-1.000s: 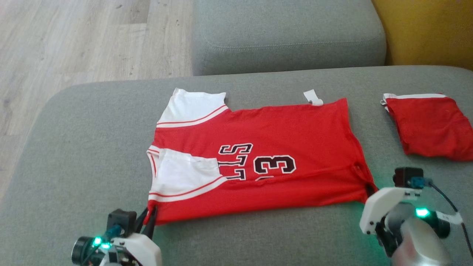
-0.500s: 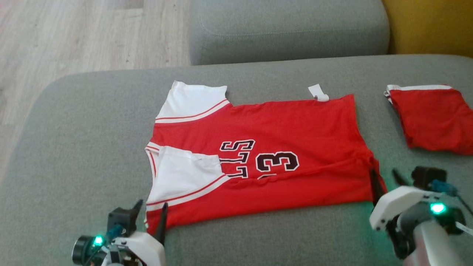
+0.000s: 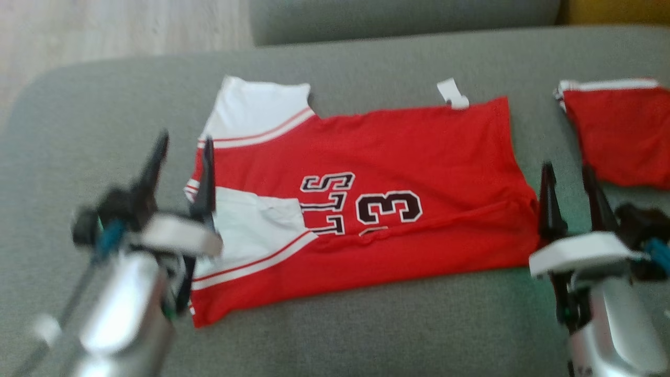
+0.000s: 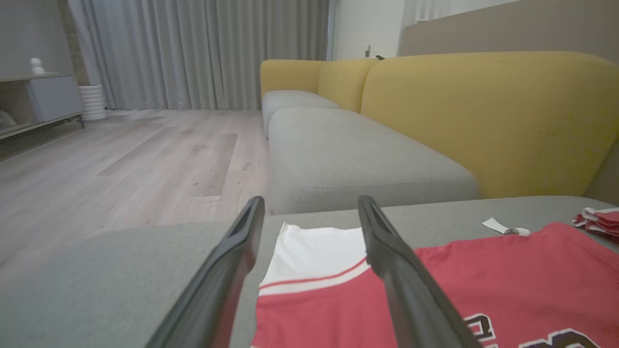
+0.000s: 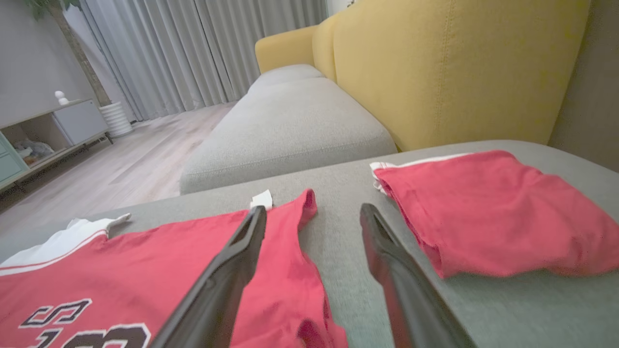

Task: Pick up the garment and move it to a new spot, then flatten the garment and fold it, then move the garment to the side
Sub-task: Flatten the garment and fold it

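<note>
The garment point(image 3: 398, 157) is a red jersey with white sleeves and black lettering, lying folded lengthwise on the grey sofa cushion point(image 3: 340, 335); it also shows in the wrist views point(image 4: 508, 280) point(image 5: 121, 270). My left gripper point(image 3: 184, 145) hovers open over the jersey's sleeve end, nothing between its fingers point(image 4: 227, 270). At the jersey's hem end my right gripper point(image 3: 569, 173) stands open and empty, its left finger point(image 5: 227, 266) above the hem edge.
A folded red garment point(image 3: 623, 136) point(image 5: 488, 212) lies on the cushion to the right of my right gripper. A second grey cushion point(image 3: 398, 18) and a yellow sofa back point(image 4: 483, 116) lie beyond. Wooden floor point(image 3: 104, 26) is at the far left.
Both grippers have opened and let go of the jersey's near edge, then risen and moved forward. The head view has tilted down, shifting the whole picture.
</note>
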Controlling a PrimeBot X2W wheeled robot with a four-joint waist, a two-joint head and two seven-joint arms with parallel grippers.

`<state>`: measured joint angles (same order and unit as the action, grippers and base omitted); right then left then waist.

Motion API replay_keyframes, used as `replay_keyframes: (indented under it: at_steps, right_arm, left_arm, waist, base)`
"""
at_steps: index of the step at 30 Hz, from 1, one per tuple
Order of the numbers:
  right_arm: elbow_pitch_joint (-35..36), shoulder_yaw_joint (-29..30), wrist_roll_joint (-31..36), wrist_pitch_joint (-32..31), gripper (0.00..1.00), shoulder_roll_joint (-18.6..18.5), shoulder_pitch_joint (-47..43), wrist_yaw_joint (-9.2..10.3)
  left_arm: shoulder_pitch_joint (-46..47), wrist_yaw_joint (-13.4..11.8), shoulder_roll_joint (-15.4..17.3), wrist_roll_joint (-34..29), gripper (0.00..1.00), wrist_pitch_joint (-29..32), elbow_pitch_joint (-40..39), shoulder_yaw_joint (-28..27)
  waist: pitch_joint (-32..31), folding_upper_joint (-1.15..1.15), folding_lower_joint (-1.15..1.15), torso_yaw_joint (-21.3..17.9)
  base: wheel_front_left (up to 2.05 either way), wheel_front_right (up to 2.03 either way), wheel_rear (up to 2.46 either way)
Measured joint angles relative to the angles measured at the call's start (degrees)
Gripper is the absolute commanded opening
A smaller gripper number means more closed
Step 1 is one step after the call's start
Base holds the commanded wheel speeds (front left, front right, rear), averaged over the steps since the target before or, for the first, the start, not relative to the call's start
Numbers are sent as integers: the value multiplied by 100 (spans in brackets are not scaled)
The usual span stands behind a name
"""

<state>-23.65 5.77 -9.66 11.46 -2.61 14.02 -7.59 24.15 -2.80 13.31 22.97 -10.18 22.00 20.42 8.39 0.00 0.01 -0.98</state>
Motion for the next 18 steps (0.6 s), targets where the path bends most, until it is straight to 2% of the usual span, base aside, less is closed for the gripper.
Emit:
replay_keyframes:
  at_steps: [3, 6, 9, 13, 18]
  right_arm:
    - [57, -82, -16, 48, 100, -1, 211, 0]
    - [78, -226, -146, 101, 100, -1, 489, 0]
    - [90, -381, -270, 172, 100, -3, 671, 0]
    - [116, -524, -358, 225, 100, -7, 818, 0]
    - [144, -679, -422, 271, 100, -7, 959, 0]
  left_arm:
    - [513, 203, 136, -1, 100, 243, 202, 9]
    - [1317, 616, 402, -1, 100, 882, 715, 67]
    - [2085, 815, 625, 7, 100, 1435, 1243, 185]
    - [2875, 945, 800, 9, 100, 1998, 1917, 360]
    - [3299, 994, 959, 203, 100, 2429, 2610, 497]
  waist:
    - [202, 0, 0, -58]
    - [509, 0, 1, -176]
    - [805, 0, 1, -331]
    - [1165, 0, 2, -564]
    - [1527, 0, 1, -856]
  base:
    - [0, 0, 0]
    - [0, 0, 0]
    - [0, 0, 0]
    - [0, 0, 0]
    - [0, 0, 0]
